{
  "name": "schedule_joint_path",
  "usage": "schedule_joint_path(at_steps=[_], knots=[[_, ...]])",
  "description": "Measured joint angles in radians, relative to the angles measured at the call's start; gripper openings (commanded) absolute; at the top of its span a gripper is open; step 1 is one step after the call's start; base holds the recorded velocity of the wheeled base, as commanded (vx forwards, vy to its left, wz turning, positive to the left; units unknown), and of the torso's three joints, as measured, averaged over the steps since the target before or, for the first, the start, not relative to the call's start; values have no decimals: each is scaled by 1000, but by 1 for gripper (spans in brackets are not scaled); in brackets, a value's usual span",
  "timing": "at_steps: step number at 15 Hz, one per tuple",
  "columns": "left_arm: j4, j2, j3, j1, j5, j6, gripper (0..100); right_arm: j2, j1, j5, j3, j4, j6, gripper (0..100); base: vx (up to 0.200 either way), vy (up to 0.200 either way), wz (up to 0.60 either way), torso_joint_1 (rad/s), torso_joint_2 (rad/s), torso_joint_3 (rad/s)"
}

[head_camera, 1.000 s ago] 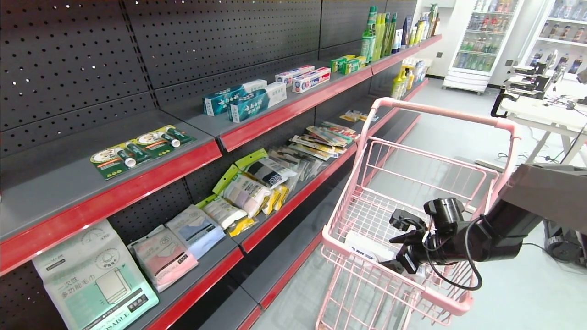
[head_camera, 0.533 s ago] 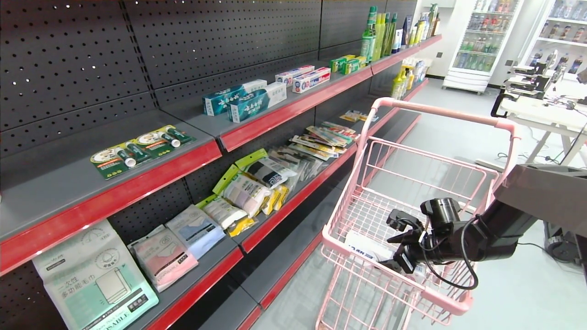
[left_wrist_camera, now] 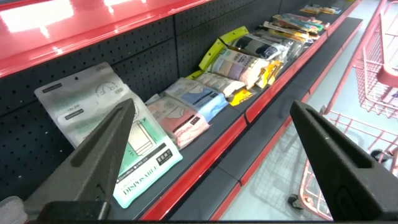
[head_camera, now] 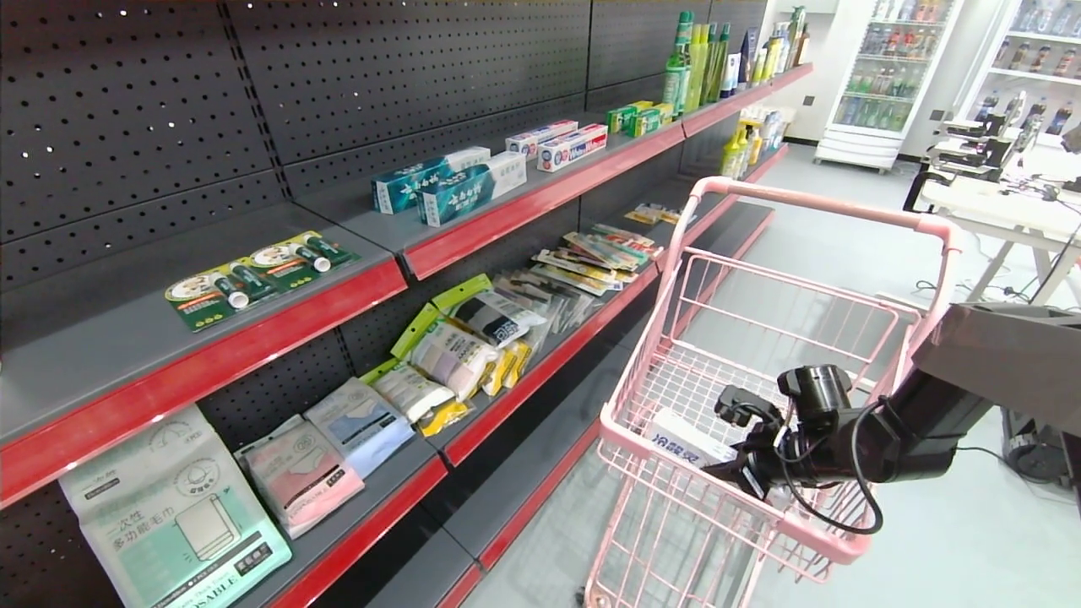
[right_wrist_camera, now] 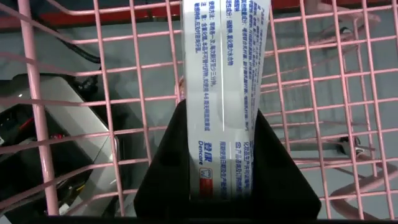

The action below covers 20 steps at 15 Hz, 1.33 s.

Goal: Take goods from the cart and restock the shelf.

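Handling: the white carton (right_wrist_camera: 225, 93) is a long, thin paperboard box. I judge it light and stiff along its length. Its broad faces will dent under hard pinching, and the printed skin looks smooth enough to slide. The best hold is across the narrow width, near mid-length so it does not droop or swing. The present hold looks closer to one end, so I expect some lever arm on the lift.

Position: the carton (head_camera: 686, 436) lies inside the pink cart (head_camera: 811, 205), in the basket corner nearest the shelf (head_camera: 540, 198). It is tilted, with its far end up against the wire wall.

Right gripper (head_camera: 740, 478): it reaches over the cart's right side rim into the basket. In the wrist view the right gripper (right_wrist_camera: 222, 113) has a finger on each long edge of the carton, drawn in to the carton's width and touching both sides. I read that as holding the carton.

Left gripper (left_wrist_camera: 211, 104): spread wide with nothing between the fingers. It sits off by the lower shelf, above the soft pouches (left_wrist_camera: 193, 102).

Destination guess: beside the teal cartons (head_camera: 448, 181) on the upper shelf.

Risk: the carton snagging the cart wires (right_wrist_camera: 34, 93) on the way out.
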Motion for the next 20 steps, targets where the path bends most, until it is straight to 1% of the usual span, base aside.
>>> schedule_joint_path(at_steps=[4,9,11,14,16,18,20], knots=[[0,0,0,-1,0,0,100,-13,-9,-23,3,-4,47,0,0,0,0,0,0,0],[0,0,0,-1,0,0,100,-136,-35,-41,-1,-1,158,0,0,0,0,0,0,0],[0,0,0,-2,0,0,100,-198,-45,-99,-2,-4,210,0,0,0,0,0,0,0],[0,0,0,-2,0,0,100,-286,-49,-159,4,-7,289,0,0,0,0,0,0,0],[0,0,0,-2,0,0,100,-363,-40,-237,12,-6,355,0,0,0,0,0,0,0],[0,0,0,-2,0,0,100,-455,-18,-342,14,-7,416,0,0,0,0,0,0,0],[0,0,0,-1,0,0,100,-547,-3,-390,23,-1,440,0,0,0,0,0,0,0]])
